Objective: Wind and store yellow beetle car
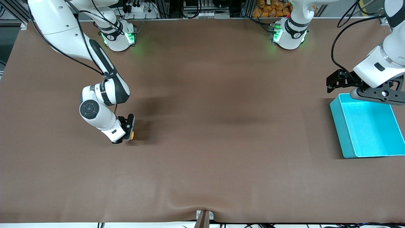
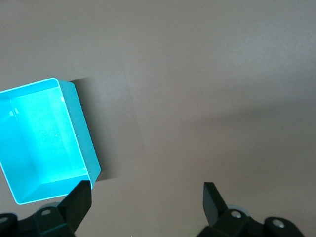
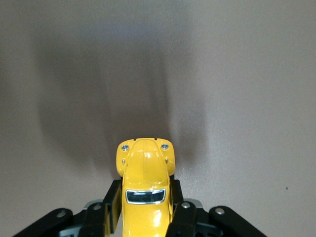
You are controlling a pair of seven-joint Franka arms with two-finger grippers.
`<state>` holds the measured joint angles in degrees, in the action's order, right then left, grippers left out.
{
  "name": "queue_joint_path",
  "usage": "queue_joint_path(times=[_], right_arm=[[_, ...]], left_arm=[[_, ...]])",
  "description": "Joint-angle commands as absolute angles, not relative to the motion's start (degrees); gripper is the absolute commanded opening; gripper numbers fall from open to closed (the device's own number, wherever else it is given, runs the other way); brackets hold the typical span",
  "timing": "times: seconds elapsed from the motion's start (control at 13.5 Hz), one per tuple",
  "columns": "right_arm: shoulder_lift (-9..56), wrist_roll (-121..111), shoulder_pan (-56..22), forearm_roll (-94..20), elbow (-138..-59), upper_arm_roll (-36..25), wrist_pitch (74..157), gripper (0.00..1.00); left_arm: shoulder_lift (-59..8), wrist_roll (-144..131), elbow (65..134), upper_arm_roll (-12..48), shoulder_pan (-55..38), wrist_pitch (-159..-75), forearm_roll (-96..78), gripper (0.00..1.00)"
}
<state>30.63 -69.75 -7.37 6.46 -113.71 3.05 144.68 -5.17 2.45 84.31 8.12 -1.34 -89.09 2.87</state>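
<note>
Now, right pincer (image 3: 145, 217): clamped on the yellow beetle car (image 3: 145, 190), low at the surface, right arm's end.
Car axis: nose pointing out from the pincer.
Left pincer (image 2: 148, 197): wide, waiting over the turquoise bin (image 1: 367, 129).

You get bright, even light from above on the brown table (image 1: 202, 142). Soft dark shadows lie beside the turquoise bin (image 1: 364, 126), and its inside glows very bright in your left wrist view. A blurry shadow spreads around the shiny yellow beetle car (image 3: 146, 187).
</note>
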Motion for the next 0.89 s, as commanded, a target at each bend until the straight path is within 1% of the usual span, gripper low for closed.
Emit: queue_joint_path(times=[0.0, 0.22, 0.37, 0.59, 0.81], right_arm=[[33.0, -72.9, -4.6, 7.8, -114.1, 3.5, 145.5, 0.16], [33.3, -75.7, -2.0, 7.8, -114.1, 3.5, 145.4, 0.16], [33.3, -76.7, -0.4, 7.8, -114.2, 3.4, 145.4, 0.17], [34.4, -80.3, 2.9, 9.9, -114.1, 3.4, 145.9, 0.18], [36.4, -81.8, 6.0, 11.1, -114.0, 3.4, 149.0, 0.2]], left_arm=[[-3.1, 2.8, 85.3, 8.3, -1.1, -89.0, 2.6, 1.0], [-1.0, 2.4, 86.3, 8.2, 1.3, -88.8, -1.4, 1.0], [0.1, 2.8, 86.5, 8.3, 3.2, -86.8, -4.5, 1.0], [0.2, 3.7, 86.5, 8.3, 3.3, -85.5, -4.0, 1.0], [-0.2, 4.9, 86.7, 8.7, 2.9, -85.4, -3.7, 1.0]])
